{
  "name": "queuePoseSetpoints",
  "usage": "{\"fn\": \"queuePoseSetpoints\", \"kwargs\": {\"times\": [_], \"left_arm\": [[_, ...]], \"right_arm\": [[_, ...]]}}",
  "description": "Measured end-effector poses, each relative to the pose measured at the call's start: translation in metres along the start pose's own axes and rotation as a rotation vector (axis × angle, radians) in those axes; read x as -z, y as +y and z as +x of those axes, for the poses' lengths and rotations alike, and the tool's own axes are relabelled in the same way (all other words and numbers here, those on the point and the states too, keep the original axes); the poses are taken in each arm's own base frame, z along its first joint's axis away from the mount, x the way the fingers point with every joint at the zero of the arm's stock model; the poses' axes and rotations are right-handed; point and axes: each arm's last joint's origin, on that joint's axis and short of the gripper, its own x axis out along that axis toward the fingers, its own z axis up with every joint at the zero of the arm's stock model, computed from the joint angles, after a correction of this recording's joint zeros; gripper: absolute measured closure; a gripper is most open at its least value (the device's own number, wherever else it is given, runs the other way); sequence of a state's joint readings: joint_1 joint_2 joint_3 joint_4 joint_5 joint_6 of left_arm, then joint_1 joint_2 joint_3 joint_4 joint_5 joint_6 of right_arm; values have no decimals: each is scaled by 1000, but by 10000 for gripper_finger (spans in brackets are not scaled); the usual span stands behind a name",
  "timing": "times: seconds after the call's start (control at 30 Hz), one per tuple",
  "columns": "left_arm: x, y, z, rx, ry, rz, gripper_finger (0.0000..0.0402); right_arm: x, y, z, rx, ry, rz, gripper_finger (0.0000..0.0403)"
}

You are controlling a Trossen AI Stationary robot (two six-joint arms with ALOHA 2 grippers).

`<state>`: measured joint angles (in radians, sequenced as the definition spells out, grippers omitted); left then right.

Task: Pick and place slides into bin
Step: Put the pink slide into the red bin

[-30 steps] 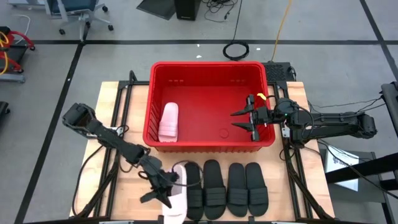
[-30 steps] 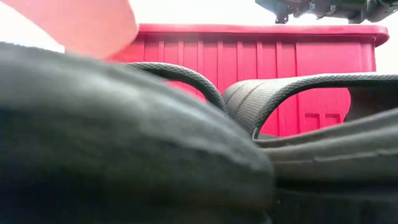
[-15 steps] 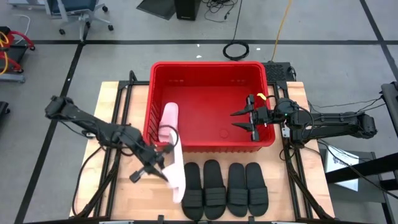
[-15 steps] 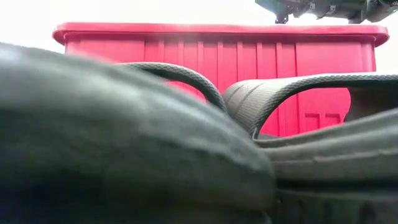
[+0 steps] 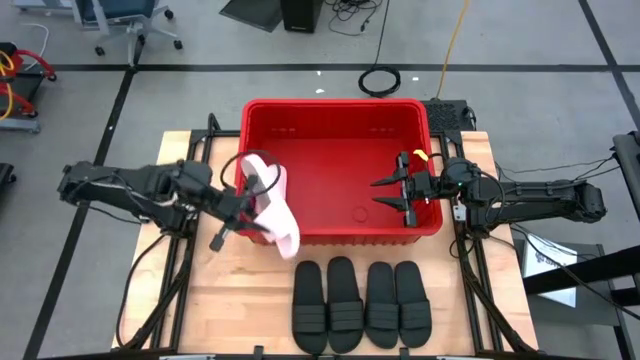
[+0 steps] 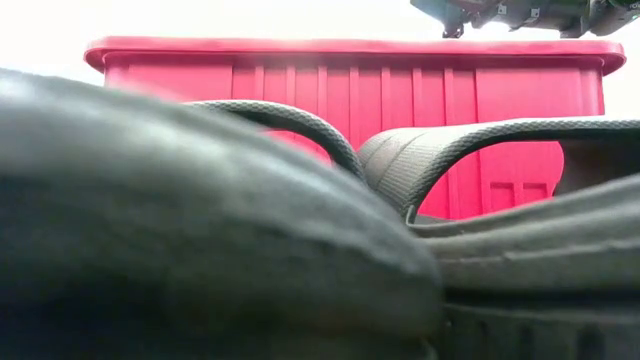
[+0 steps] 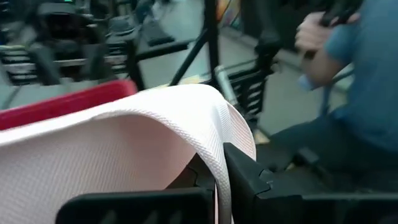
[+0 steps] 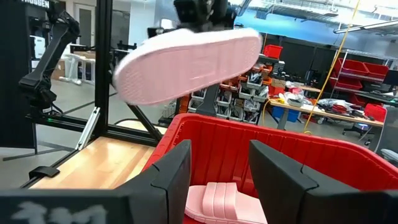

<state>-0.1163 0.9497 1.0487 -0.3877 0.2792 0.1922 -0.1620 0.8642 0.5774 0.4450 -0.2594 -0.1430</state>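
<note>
We see a white slide (image 5: 275, 205) held in the air over the near left corner of the red bin (image 5: 335, 108), tilted so that its toe end hangs past the bin's front rim and its heel end sits over the inside. The left gripper (image 5: 250, 200) has its fingers closed on the strap of this slide; in the left wrist view the white ribbed strap (image 7: 155, 130) fills the frame just ahead of the dark fingers (image 7: 249, 174). In the right wrist view the same slide (image 8: 186, 65) shows sole-out, above the bin's far wall, and a second, pink slide (image 8: 221, 202) lies flat on the bin floor beneath it.

On the wooden table (image 5: 220, 290), in front of the bin, four black slides (image 5: 360, 300) lie side by side in a row, touching or nearly touching one another, toes pointing away from the bin. In the low view their black straps (image 6: 480, 150) block most of the frame, with only the bin's red front wall (image 6: 400, 80) showing above them.

The right gripper (image 5: 405, 190) hovers above the bin near its right wall, fingers spread apart and holding nothing.

Beyond the table, a person in a blue shirt (image 7: 360, 74) shows in the left wrist view. A coiled black cable (image 5: 380, 80) lies on the floor behind the bin.
</note>
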Motion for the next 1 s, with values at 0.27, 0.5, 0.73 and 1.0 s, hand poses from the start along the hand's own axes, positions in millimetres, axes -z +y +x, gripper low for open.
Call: {"fn": "queuePoseSetpoints", "kwargs": {"times": [0.27,0.5,0.73,1.0], "left_arm": [[-46,23,-26,-123,164,41,386],[-59,53,-31,-180,393,-7,398],[-62,91,-33,-192,530,-49,380],[-39,145,-33,-169,687,-184,395]], "right_arm": [[0,0,0,0,0,0,252],[0,0,0,0,0,0,252],[0,0,0,1,0,0,252],[0,0,0,1,0,1,252]]}}
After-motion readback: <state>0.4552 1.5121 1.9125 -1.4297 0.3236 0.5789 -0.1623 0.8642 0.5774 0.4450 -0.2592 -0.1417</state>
